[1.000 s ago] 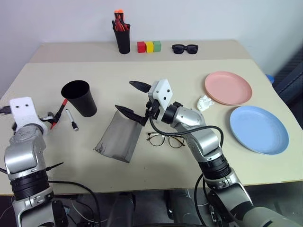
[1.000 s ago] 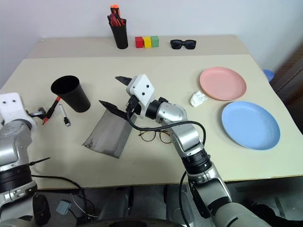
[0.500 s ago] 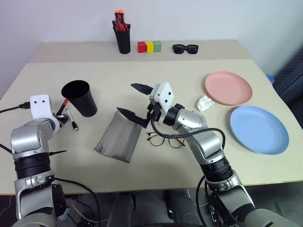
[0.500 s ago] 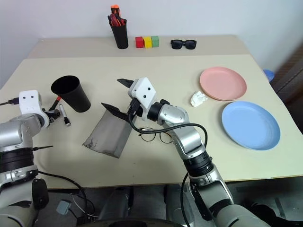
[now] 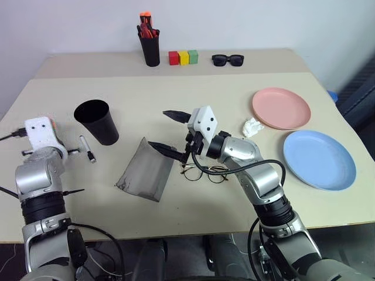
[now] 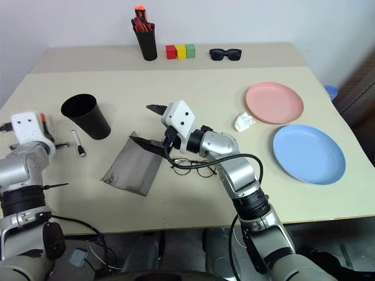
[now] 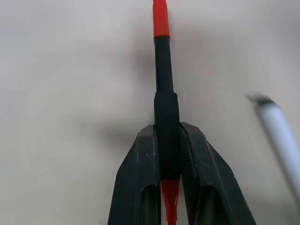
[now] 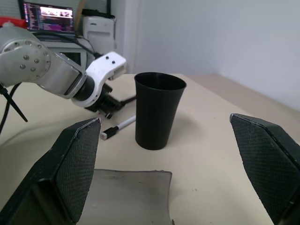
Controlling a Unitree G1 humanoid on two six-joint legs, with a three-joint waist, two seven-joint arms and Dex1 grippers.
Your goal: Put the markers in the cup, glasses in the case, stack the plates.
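Note:
My left gripper (image 7: 167, 129) is shut on the black marker with the red cap (image 7: 164, 70), gripping its barrel just above the table at the far left. The white marker with the black cap (image 5: 88, 149) lies on the table between that hand and the black cup (image 5: 96, 120), which stands upright. The grey case (image 5: 143, 170) lies open in the middle of the table. To its right lie the wire-frame glasses (image 5: 205, 172). My right gripper (image 5: 167, 132) hangs open over the case's far end, holding nothing. The pink plate (image 5: 281, 108) and the blue plate (image 5: 319, 159) lie side by side at the right.
At the back stand a slim pen cup with red-orange pens (image 5: 150, 47), three coloured blocks (image 5: 184, 57) and black sunglasses (image 5: 228, 59). A crumpled white tissue (image 5: 253, 126) lies beside the pink plate.
My left gripper has closed on the red-capped marker, which lay on the table beside the white one. The right arm has stayed where it was, still open.

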